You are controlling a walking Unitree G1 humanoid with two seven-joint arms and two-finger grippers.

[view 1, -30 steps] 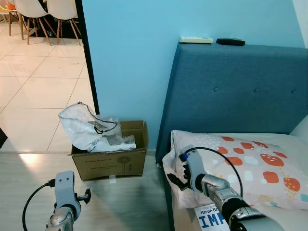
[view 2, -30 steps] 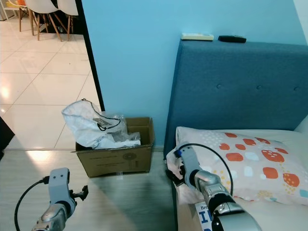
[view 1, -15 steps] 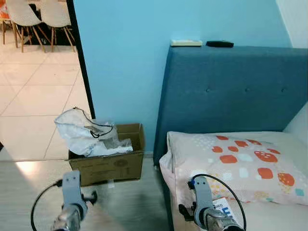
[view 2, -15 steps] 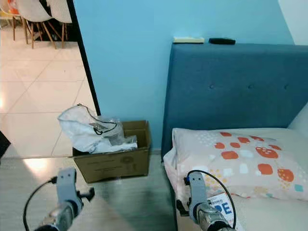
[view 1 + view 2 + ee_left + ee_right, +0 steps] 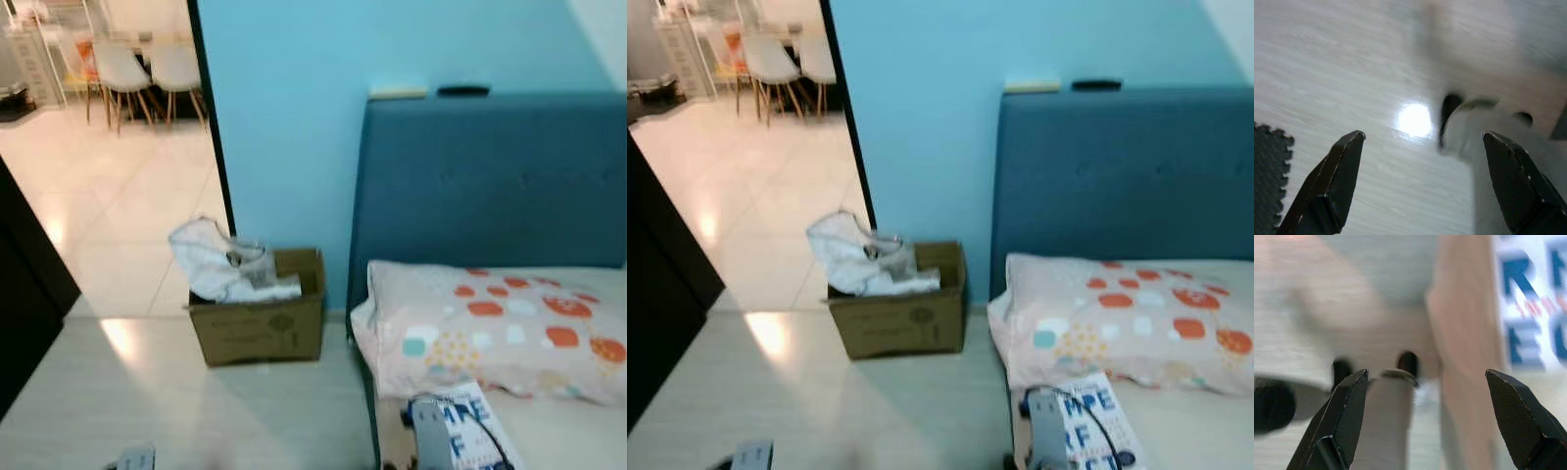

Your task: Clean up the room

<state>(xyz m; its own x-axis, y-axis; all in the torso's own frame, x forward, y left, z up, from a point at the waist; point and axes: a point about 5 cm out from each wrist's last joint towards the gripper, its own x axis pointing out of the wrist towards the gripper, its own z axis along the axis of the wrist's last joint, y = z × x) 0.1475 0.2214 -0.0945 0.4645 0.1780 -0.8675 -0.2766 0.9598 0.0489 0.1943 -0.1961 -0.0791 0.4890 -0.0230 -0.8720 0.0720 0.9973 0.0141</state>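
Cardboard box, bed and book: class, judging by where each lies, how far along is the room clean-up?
Done: the cardboard box on the floor by the bed already holds a white bag and plastic. In hand: nothing; the left gripper and right gripper both have their fingers open and empty. Left: the book lies on the bed beside the pillow, and two remotes sit on the headboard.

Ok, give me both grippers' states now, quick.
Left gripper: open, holding nothing, over the pale floor.
Right gripper: open, holding nothing, by the bed's edge near the book.
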